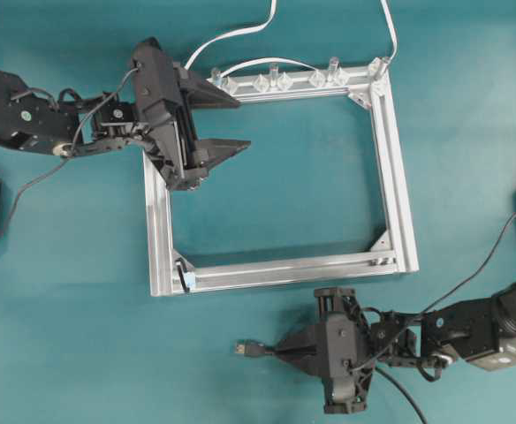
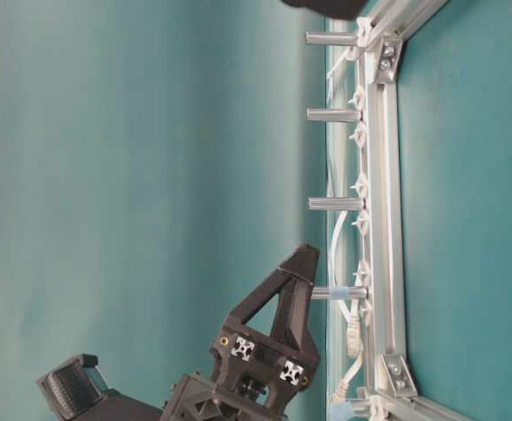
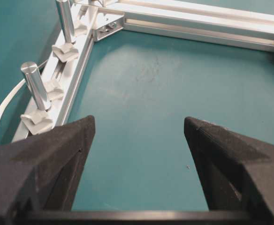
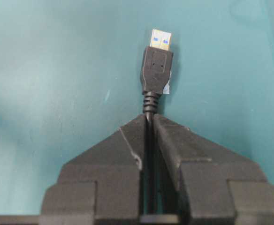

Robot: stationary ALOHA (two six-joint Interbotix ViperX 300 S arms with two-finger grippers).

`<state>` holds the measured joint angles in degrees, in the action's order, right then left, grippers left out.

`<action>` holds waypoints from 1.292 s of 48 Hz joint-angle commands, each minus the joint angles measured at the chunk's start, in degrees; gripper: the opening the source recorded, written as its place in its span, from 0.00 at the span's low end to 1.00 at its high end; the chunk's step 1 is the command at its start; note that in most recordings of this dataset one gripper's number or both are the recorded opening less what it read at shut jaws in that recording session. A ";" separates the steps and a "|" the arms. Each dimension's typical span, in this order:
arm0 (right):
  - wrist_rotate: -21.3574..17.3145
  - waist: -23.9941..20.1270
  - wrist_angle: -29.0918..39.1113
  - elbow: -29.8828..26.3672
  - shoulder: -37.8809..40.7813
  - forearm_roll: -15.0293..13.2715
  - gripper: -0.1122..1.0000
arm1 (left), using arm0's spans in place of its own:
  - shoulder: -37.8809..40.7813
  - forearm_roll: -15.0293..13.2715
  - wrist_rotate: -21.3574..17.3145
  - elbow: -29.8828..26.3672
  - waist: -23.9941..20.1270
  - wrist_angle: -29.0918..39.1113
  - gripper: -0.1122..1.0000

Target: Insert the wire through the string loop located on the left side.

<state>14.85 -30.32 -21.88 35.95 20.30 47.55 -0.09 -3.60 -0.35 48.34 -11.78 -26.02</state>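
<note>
One wire (image 4: 148,110) only, black, pinched just behind its USB plug (image 4: 156,70) between the closed jaws of the right gripper (image 1: 280,351), metal tip sticking out ahead of the fingertips and pointing toward the left side of the overhead view. Lying low over the teal table (image 1: 64,353), below the near rail of the aluminium frame (image 1: 399,177), plug axis roughly parallel to that rail. Up and to the left of the plug, near but clearly apart: the string loop (image 1: 184,277), a small dark loop at the frame's lower-left corner. So, by judgement: carry the plug up-left and probably swing its nose around to meet the loop's opening, whose facing is too small to read here. Right arm plainly the nearer one. Left gripper (image 1: 231,122) spread wide and empty, hovering over the frame's upper-left corner beside the clear clips (image 1: 271,81) and white cables (image 1: 240,34), well away from the loop.
</note>
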 commanded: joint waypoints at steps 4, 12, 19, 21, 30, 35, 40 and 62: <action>-0.09 -1.05 -0.62 0.53 -1.49 0.18 0.17 | -1.67 0.09 -0.09 -0.53 0.18 -0.09 0.83; -0.09 -1.05 -1.58 2.02 -4.66 0.18 0.17 | -1.58 0.09 -0.18 -0.53 0.18 -0.09 0.83; -0.09 -0.97 -3.34 4.31 -8.61 0.18 0.17 | -1.67 0.09 -0.18 -0.53 0.18 -0.09 0.83; 0.00 -0.88 -3.43 4.83 -9.67 0.18 0.17 | -1.58 0.09 -0.18 -0.53 0.18 -0.09 0.83; 0.35 -0.35 -3.43 6.59 -14.24 0.09 0.17 | -1.58 0.09 -0.18 -0.53 0.18 -0.09 0.83; 0.44 0.18 -3.43 7.29 -16.26 0.09 0.17 | -1.58 0.18 -0.18 -0.53 0.18 -0.09 0.83; 0.79 0.97 -3.16 7.73 -18.02 -0.09 0.17 | -1.58 0.09 -0.18 -0.53 0.18 -0.09 0.83; 7.21 8.17 2.81 8.17 -23.55 -0.79 0.17 | -4.13 0.09 -0.26 0.09 0.18 3.34 0.83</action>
<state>21.01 -23.29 -20.30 44.56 -0.88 46.93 -2.29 -3.69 -0.35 48.69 -11.78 -23.12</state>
